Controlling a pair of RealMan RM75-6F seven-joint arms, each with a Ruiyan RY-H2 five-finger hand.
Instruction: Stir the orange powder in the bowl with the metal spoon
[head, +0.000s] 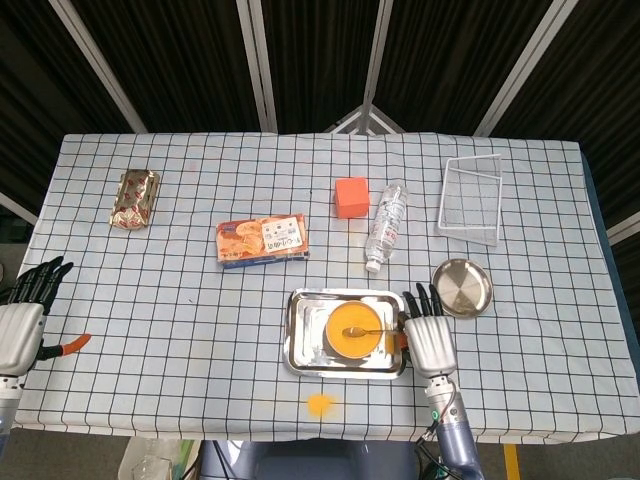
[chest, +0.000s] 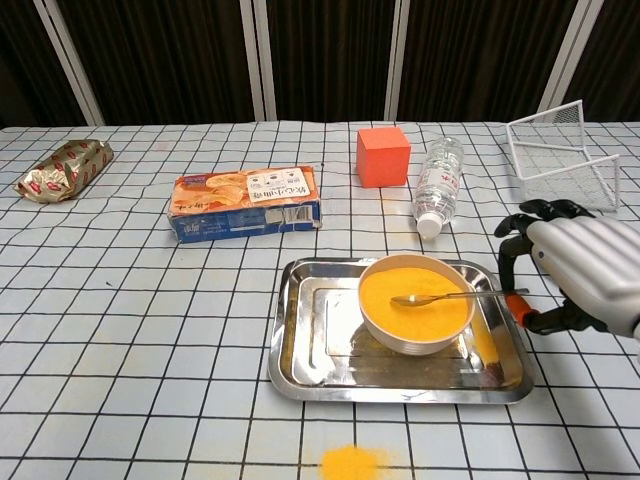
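A white bowl (chest: 415, 303) (head: 352, 330) full of orange powder stands in a steel tray (chest: 310, 340) (head: 300, 345) near the table's front edge. A metal spoon (chest: 440, 297) (head: 362, 332) lies across the bowl, its tip resting on the powder near the middle. My right hand (chest: 575, 275) (head: 428, 340) holds the spoon's handle just right of the tray. My left hand (head: 22, 320) rests at the table's far left edge with its fingers spread, holding nothing; only the head view shows it.
A steel saucer (head: 462, 288) lies right of the tray, a wire basket (head: 470, 195) behind it. A water bottle (chest: 437, 183), orange cube (chest: 383, 156), cracker box (chest: 245, 203) and foil packet (chest: 62, 168) lie further back. Spilled orange powder (chest: 350, 462) lies before the tray.
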